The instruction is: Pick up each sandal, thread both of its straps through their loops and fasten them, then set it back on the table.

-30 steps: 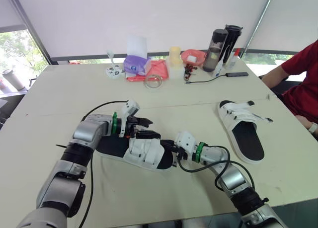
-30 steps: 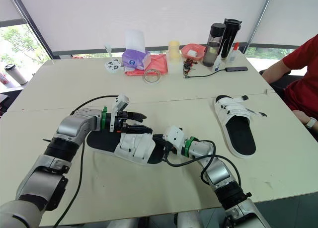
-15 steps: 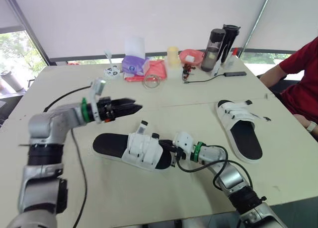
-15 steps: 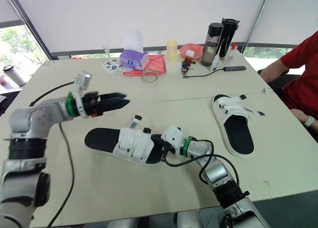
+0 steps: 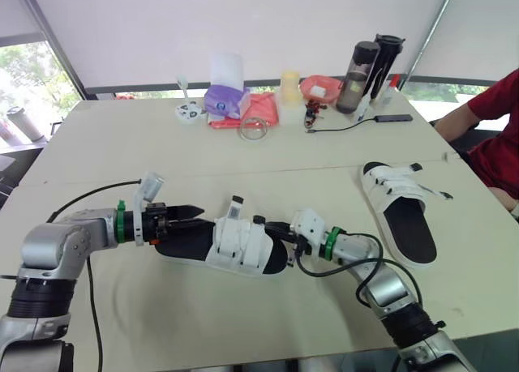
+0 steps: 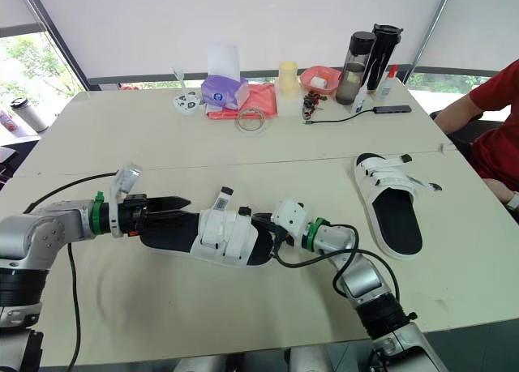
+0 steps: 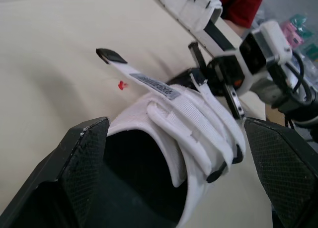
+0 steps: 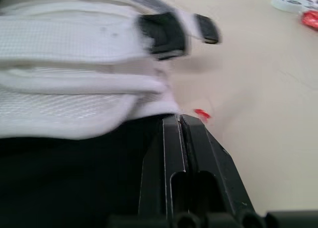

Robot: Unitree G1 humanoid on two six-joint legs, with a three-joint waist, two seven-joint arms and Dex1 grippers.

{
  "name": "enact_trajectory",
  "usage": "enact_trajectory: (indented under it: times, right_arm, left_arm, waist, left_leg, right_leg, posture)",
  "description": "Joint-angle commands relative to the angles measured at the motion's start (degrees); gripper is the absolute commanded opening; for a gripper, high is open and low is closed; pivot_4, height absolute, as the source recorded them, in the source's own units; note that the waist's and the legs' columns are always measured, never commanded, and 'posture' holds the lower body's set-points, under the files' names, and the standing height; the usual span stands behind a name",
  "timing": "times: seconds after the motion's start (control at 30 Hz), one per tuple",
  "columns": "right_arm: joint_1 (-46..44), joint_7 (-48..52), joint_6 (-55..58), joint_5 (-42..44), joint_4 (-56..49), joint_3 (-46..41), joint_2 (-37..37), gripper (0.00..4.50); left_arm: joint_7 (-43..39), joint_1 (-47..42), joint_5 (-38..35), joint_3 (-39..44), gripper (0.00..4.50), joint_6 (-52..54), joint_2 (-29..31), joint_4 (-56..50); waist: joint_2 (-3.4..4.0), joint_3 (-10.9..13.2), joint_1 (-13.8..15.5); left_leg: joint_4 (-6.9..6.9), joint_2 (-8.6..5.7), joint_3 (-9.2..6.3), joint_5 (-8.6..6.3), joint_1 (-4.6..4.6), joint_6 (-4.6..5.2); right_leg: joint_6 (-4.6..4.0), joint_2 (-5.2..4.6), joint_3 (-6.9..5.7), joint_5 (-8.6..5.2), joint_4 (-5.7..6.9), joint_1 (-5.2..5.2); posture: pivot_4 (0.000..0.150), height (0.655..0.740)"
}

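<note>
Your right gripper (image 5: 282, 233) sits at lower centre. It is clenched, fingers pressed tight together, with the tips against the toe end of the near sandal (image 5: 243, 249). That sandal lies flat on the table (image 5: 203, 315), a little in from the front edge, which runs along the bottom of the frame.

Your left gripper (image 5: 199, 218), at centre left, is released and spread wide, one finger on either side of the sandal's heel end. You cannot tell whether the pads touch it. One strap (image 7: 149, 84) sticks up loose from the white upper. It carries a grey label whose print is too small to read. A small red mark (image 7: 121, 85) shows on the table beside it.

The second sandal (image 5: 400, 212) lies at centre right, well apart and near the table's right edge, where a person's red sleeve (image 5: 491, 113) comes in.

Beyond both sandals, a wide bare stretch of table gives you open room. It ends at the clutter along the far edge:
- a purple pack (image 5: 224, 103)
- a red cloth (image 5: 261, 113)
- a smoky bottle (image 5: 359, 64)
- a black flask (image 5: 383, 57)

You can read no lettering on any of them.
</note>
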Motion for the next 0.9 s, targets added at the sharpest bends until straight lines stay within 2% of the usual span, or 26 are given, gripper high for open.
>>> enact_trajectory:
  times: [0.03,0.1,0.17,0.23,0.4,0.7,0.9]
  right_arm:
    - [1.0,-0.3,3.6,1.6,-8.2,-2.8,-1.5,0.0]
    - [2.1,-0.3,6.0,2.1,-12.4,-4.1,-2.8,0.0]
    - [4.0,0.1,8.2,2.4,-16.7,-5.9,-5.1,0.0]
    - [6.4,1.0,10.4,3.1,-20.5,-8.0,-7.9,0.0]
    - [11.9,3.2,14.7,5.5,-26.6,-12.1,-13.7,0.0]
    - [16.2,3.7,19.2,8.2,-31.4,-15.5,-17.2,0.0]
    - [17.9,2.9,19.6,7.8,-32.2,-16.1,-17.4,0.0]
  left_arm:
    - [-1.8,-0.3,0.8,-1.4,4.45,-1.6,1.2,0.4]
    - [-2.9,-0.3,0.9,-2.4,4.45,-1.4,1.9,1.1]
    - [-4.2,0.0,0.7,-3.2,4.45,-1.1,2.8,1.2]
    - [-4.8,0.4,0.1,-3.2,4.45,-0.4,3.3,0.9]
    - [-4.8,0.8,-2.5,-3.3,4.45,3.4,2.8,-0.2]
    - [-2.1,-3.0,-5.8,-4.4,4.45,7.9,-4.7,2.4]
    - [-4.3,-5.7,-5.4,-9.7,4.45,9.4,-8.0,5.2]
  waist:
    - [-0.02,0.0,-0.1]
    - [0.01,0.0,-0.3]
    - [0.09,0.1,-0.4]
    - [0.08,0.2,-0.2]
    - [0.08,0.3,0.0]
    - [-0.02,0.4,1.1]
    - [-0.06,0.5,1.1]
  left_leg:
    - [0.01,-0.01,0.01,0.04,-0.29,-0.05]
    - [-0.01,-0.02,0.06,0.27,-0.41,-0.49]
    - [-0.1,-0.02,0.08,0.26,-0.41,-0.5]
    - [-0.09,-0.01,0.09,0.02,-0.41,-0.12]
    - [0.03,-0.01,0.1,-0.03,-0.39,-0.04]
    - [0.41,0.01,0.1,-0.02,-0.33,-0.03]
    - [0.68,0.0,0.11,-0.1,-0.33,0.1]
  right_leg:
    - [0.16,0.0,0.0,0.11,0.07,-0.34]
    - [0.21,0.0,0.0,0.15,0.14,-0.52]
    - [0.19,0.0,0.0,0.13,0.12,-0.56]
    - [0.19,0.0,0.0,0.12,0.1,-0.54]
    - [0.0,-0.04,-0.01,-0.01,0.01,-0.39]
    - [0.0,-0.02,-0.05,-0.01,0.07,-0.17]
    - [0.03,-0.01,-0.07,0.0,0.09,-0.05]
  posture:
    - [0.15,0.74]
    - [0.15,0.74]
    - [0.15,0.74]
    - [0.15,0.74]
    - [0.15,0.74]
    - [0.15,0.74]
    - [0.15,0.74]
